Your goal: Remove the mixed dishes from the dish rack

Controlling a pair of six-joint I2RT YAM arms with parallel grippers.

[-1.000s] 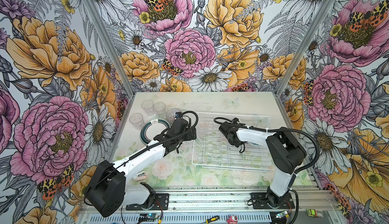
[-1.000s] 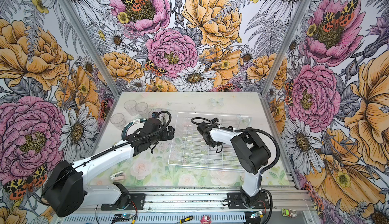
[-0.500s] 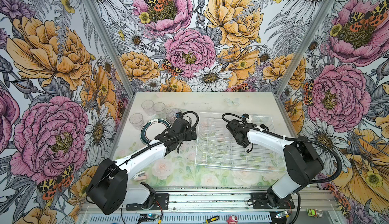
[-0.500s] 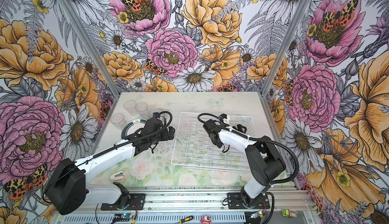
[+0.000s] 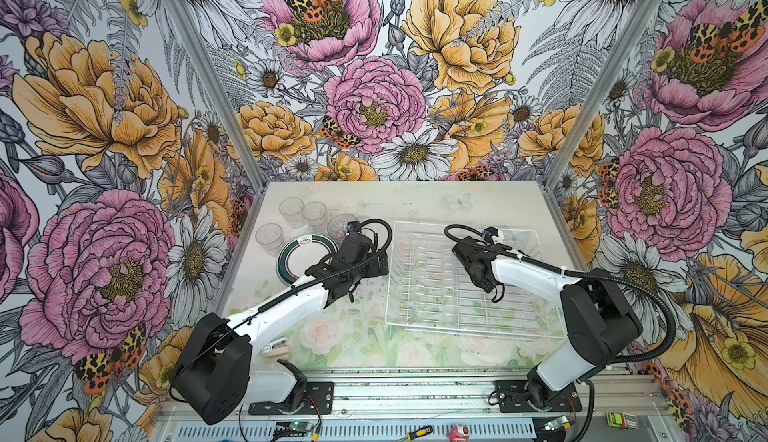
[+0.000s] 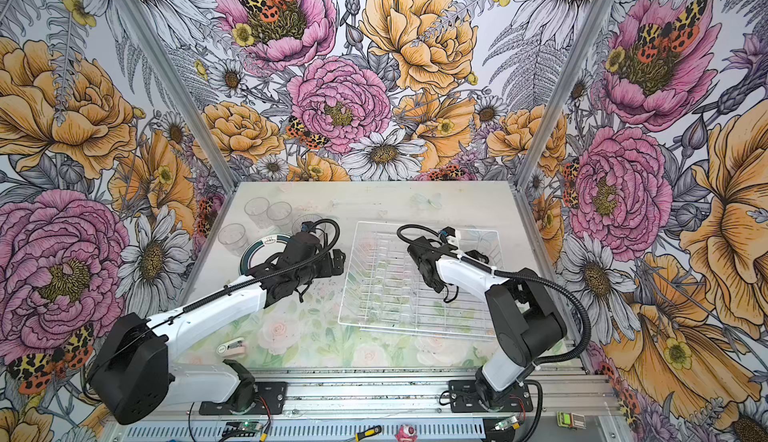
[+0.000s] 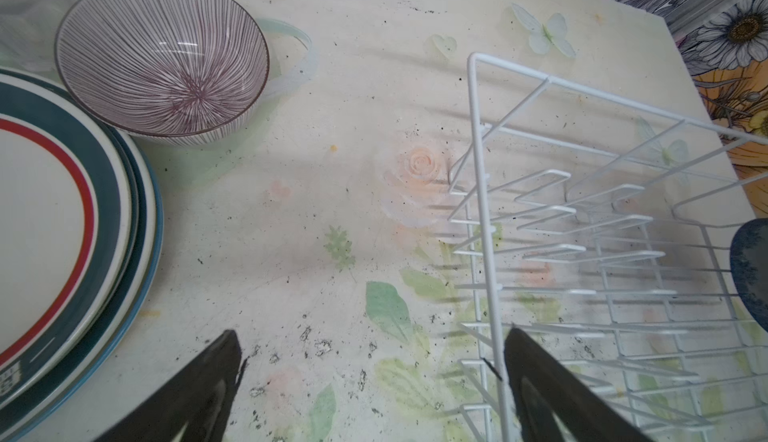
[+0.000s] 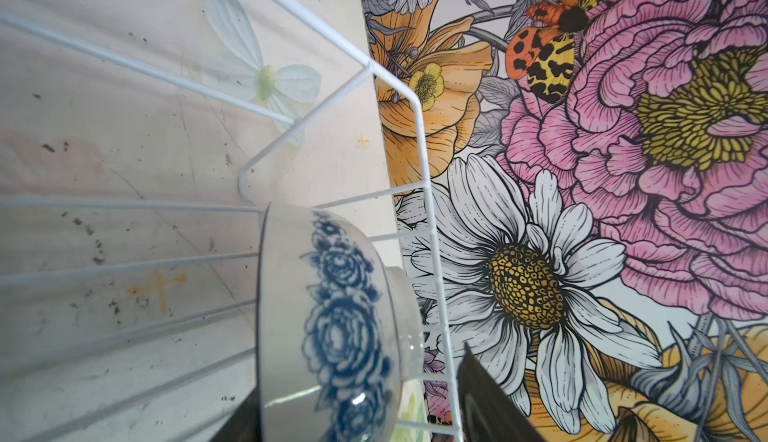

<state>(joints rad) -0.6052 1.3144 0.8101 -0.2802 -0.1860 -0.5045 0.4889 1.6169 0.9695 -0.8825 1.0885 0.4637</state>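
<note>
At lower centre of right wrist view, blue-flowered bowl (image 8: 332, 315) lies sideways in dish rack (image 8: 415, 128) between tips of right claw (image 8: 357, 382), grip unclear; left claw (image 7: 372, 334) spread, farther.

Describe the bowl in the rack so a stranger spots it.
Find the white wire dish rack on the table's right half. Against its right side a small bowl lies tipped on edge; unlike the striped bowl outside, it bears blue roses.
</note>
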